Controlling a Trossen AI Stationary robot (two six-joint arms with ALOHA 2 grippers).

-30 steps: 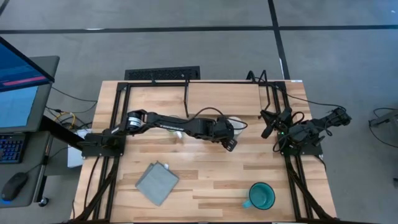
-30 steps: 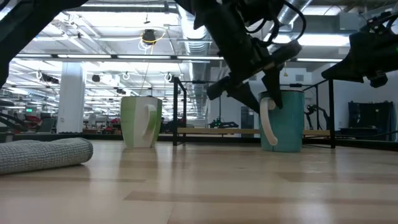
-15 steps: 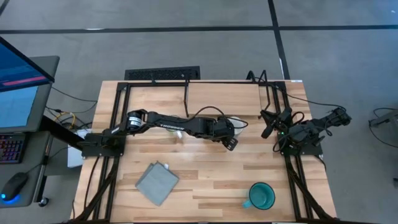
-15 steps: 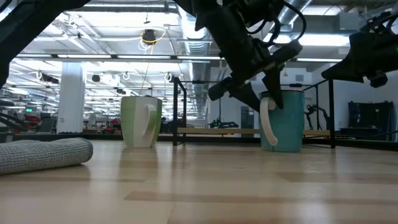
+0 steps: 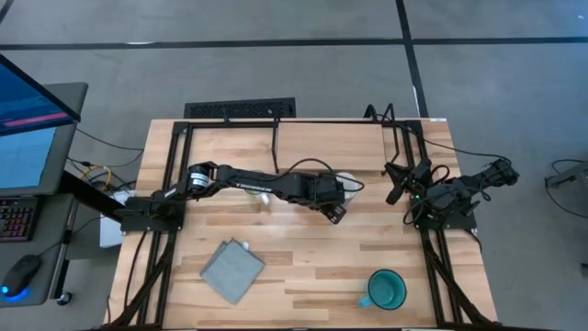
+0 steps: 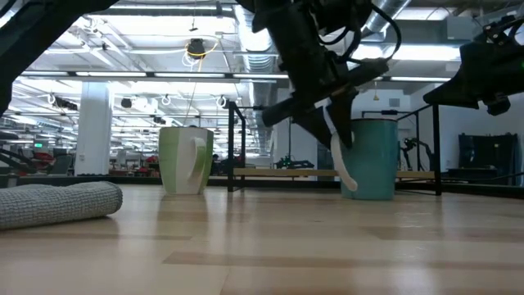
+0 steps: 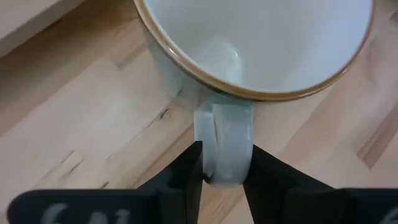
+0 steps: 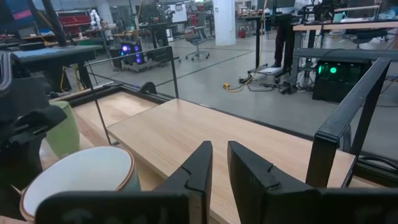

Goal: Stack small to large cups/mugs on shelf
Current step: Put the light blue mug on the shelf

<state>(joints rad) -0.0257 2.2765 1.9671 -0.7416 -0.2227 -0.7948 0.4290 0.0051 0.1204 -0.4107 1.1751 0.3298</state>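
Note:
The white mug has a white inside, a brownish rim and a white handle; its outer wall looks teal in the low view. It stands at the table's middle, base on the tabletop. My left gripper is shut on its handle. The green mug stands to its left, mostly under my left arm in the high view. The teal mug sits near the front right. The shelf runs along the far side. My right gripper waits partly open at the right edge. My left gripper pinches the white mug's handle by its two flat sides between the two fingers. The fingers slant down at it from the table's near side. The handle slants in the low view, and the mug's base looks to be on the table.
A folded grey cloth lies at the front left. Black metal frames run along both table sides and around the shelf. Bare tabletop lies between the cloth and the teal mug.
My left gripper has tipped a little and its fingers have drawn together onto the white mug's handle. The handle, upright a second ago in the low view, now slants with its top toward the left.

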